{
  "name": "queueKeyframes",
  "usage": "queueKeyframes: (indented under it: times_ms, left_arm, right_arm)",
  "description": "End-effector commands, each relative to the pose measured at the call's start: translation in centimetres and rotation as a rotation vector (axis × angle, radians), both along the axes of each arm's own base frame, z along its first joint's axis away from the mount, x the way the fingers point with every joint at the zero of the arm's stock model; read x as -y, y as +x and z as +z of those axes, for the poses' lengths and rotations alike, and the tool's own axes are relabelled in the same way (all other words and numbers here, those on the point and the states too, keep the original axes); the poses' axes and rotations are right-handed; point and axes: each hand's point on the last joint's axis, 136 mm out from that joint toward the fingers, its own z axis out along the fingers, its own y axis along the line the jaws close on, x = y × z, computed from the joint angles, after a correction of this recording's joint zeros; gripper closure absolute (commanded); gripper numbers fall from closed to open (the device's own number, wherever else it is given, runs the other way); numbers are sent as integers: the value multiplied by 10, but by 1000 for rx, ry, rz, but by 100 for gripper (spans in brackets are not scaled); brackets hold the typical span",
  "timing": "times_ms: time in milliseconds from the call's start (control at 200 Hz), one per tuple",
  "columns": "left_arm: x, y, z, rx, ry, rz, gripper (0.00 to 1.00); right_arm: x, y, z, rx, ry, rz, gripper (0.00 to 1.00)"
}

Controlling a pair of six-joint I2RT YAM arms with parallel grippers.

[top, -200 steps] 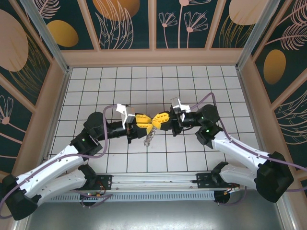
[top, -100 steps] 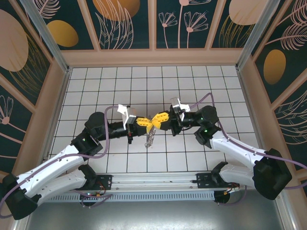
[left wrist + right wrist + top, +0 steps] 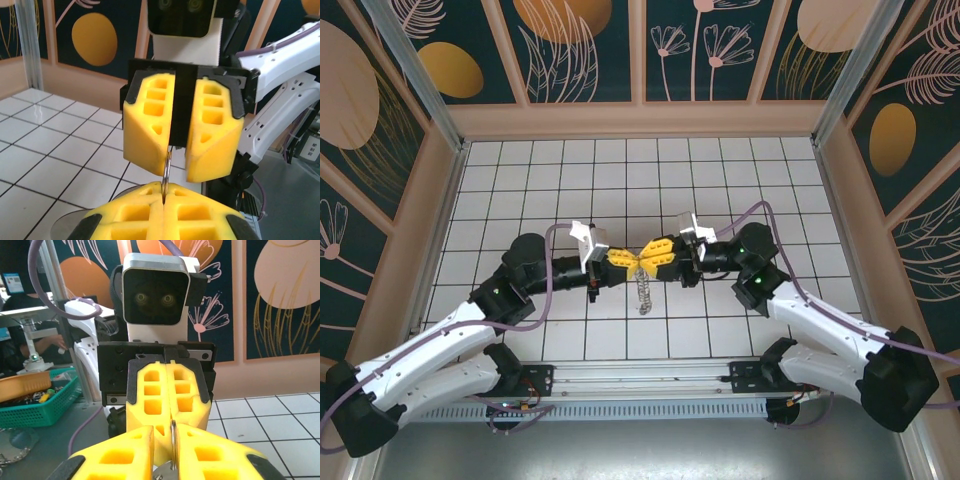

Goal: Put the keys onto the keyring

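Both arms are reaching in over the white tiled floor (image 3: 520,180), meeting tip to tip near its middle. The left gripper (image 3: 628,263) is pinching the keyring (image 3: 642,292) edge-on, fingers pressing together on it. The right gripper (image 3: 650,258) is facing it, fingers sitting slightly apart around the same loop. The ribbed stretch is dangling below the fingertips.

left tool (image 3: 163,196) shut, right tool (image 3: 178,165) seemingly ajar, tips meeting.
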Motion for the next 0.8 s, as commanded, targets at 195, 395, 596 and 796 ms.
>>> queueKeyframes:
  times_ms: [195,395,596,796]
  left_arm:
    - [-1,21,-7,21,116,90,100]
    - [-4,22,-21,8,214,92,100]
    - [-7,18,-32,-2,316,63,100]
    - [-6,16,-37,-7,361,39,100]
  right_arm:
    - [7,9,-16,46,-111,-137,68]
    - [20,22,-13,64,-171,-284,58]
    - [18,33,-16,53,-254,-319,58]
    - [10,36,-27,44,-333,-286,60]
